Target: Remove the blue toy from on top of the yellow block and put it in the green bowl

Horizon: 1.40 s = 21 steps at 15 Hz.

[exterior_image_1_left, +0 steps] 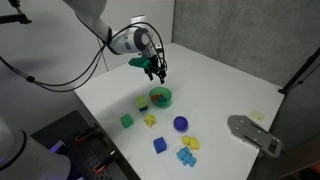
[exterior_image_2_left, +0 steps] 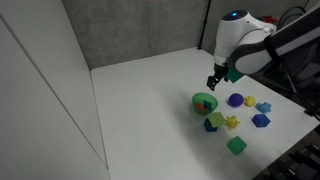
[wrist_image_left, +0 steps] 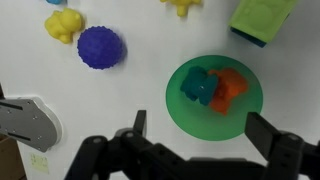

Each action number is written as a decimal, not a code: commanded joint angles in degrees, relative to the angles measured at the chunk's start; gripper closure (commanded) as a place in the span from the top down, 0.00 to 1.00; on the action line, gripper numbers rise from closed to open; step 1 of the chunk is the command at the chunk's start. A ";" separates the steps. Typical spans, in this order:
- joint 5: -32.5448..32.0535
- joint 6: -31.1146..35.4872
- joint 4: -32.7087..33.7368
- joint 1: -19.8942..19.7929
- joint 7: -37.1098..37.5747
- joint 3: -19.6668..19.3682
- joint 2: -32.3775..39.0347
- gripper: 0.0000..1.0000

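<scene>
The green bowl (wrist_image_left: 180, 110) lies right below my gripper (wrist_image_left: 200, 128), which is open and empty. In the bowl lie the blue toy (wrist_image_left: 197, 85) and an orange toy (wrist_image_left: 230, 88), side by side. The yellow block (wrist_image_left: 262, 15) sits next to the bowl on top of a darker blue piece, with nothing on it. In both exterior views my gripper (exterior_image_1_left: 155, 68) (exterior_image_2_left: 213, 82) hangs a little above the bowl (exterior_image_1_left: 160, 97) (exterior_image_2_left: 204, 102), and the yellow block (exterior_image_1_left: 141, 101) (exterior_image_2_left: 214, 119) stands beside the bowl.
On the white table lie a purple ball (wrist_image_left: 100, 46), a lumpy yellow toy (wrist_image_left: 63, 23), a yellow star piece (exterior_image_1_left: 150, 120), a green cube (exterior_image_1_left: 127, 120), a darker blue cube (exterior_image_1_left: 159, 145) and a light-blue lumpy toy (exterior_image_1_left: 186, 156). A grey device (exterior_image_1_left: 255, 133) lies near the table's edge.
</scene>
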 commanded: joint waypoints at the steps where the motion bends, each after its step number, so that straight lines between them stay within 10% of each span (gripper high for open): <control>1: 4.17 -3.39 -1.55 -3.40 -3.74 3.36 -5.04 1.00; 21: 22.33 -25.35 -10.29 -11.69 -20.44 7.81 -37.62 1.00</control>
